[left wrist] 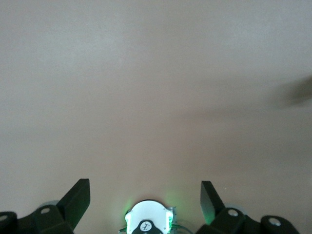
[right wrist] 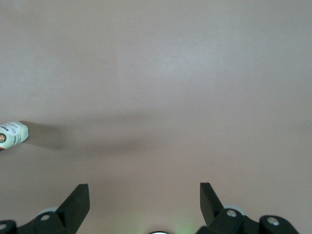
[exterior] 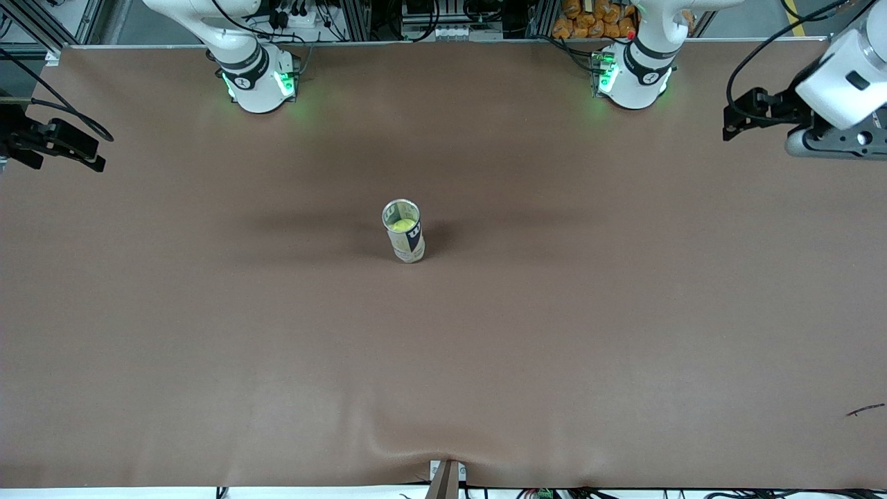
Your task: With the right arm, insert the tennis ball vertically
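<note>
A tennis ball can [exterior: 407, 242] stands upright in the middle of the brown table [exterior: 208, 333], its mouth open at the top. The yellow-green tennis ball [exterior: 402, 225] sits inside it, just below the rim. My right gripper [right wrist: 145, 190] is open and empty, high over bare table at the right arm's end; its hand [exterior: 59, 142] shows at the edge of the front view. The right wrist view catches the can [right wrist: 12, 134] at its edge. My left gripper [left wrist: 145, 187] is open and empty, high over the left arm's end, out from its own base [left wrist: 148, 222].
The two arm bases [exterior: 258, 83] [exterior: 634, 80] stand along the table's edge farthest from the front camera. A small dark scrap [exterior: 865, 409] lies near the front camera at the left arm's end. The table cover wrinkles at the edge nearest the front camera [exterior: 416, 443].
</note>
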Motion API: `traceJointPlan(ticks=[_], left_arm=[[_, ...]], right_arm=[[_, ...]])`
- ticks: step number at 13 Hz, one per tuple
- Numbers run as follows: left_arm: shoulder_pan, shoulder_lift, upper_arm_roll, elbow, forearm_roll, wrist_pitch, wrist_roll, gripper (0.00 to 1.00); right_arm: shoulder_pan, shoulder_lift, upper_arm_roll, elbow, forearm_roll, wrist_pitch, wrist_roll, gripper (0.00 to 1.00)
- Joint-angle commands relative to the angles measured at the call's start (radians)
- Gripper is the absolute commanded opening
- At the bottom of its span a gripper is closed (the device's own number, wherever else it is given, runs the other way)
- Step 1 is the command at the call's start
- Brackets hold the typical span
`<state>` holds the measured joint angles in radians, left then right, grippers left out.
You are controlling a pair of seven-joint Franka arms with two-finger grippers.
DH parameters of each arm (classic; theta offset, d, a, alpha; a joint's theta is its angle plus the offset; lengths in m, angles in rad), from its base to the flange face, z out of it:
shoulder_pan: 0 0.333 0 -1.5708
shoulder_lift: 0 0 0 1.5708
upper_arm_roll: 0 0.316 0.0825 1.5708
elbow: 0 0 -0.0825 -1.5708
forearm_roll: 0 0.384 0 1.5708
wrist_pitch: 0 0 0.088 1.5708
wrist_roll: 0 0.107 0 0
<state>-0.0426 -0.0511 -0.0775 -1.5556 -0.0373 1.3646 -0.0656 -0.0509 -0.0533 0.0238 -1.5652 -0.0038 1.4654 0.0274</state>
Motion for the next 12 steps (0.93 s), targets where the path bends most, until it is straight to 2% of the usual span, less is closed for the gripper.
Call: traceJointPlan(ticks=[1, 5, 8, 12], left_arm=[[0.006, -0.058, 0.054, -0.106, -0.053, 0.068, -0.036, 1.00], [0.006, -0.101, 0.081, -0.204, -0.041, 0.172, -0.039, 1.00], [0.006, -0.115, 0.081, -0.198, 0.005, 0.174, -0.077, 1.00], [0.006, -0.112, 0.084, -0.172, 0.014, 0.168, -0.014, 1.00]], right_arm=[[0.013, 0.003, 0.002, 0.016, -0.005, -0.016, 0.013, 1.00], [0.011, 0.003, 0.002, 0.016, -0.005, -0.017, 0.013, 1.00], [0.009, 0.001, 0.001, 0.013, -0.005, -0.019, 0.013, 1.00], [0.009, 0.003, 0.001, 0.013, -0.005, -0.019, 0.013, 1.00]])
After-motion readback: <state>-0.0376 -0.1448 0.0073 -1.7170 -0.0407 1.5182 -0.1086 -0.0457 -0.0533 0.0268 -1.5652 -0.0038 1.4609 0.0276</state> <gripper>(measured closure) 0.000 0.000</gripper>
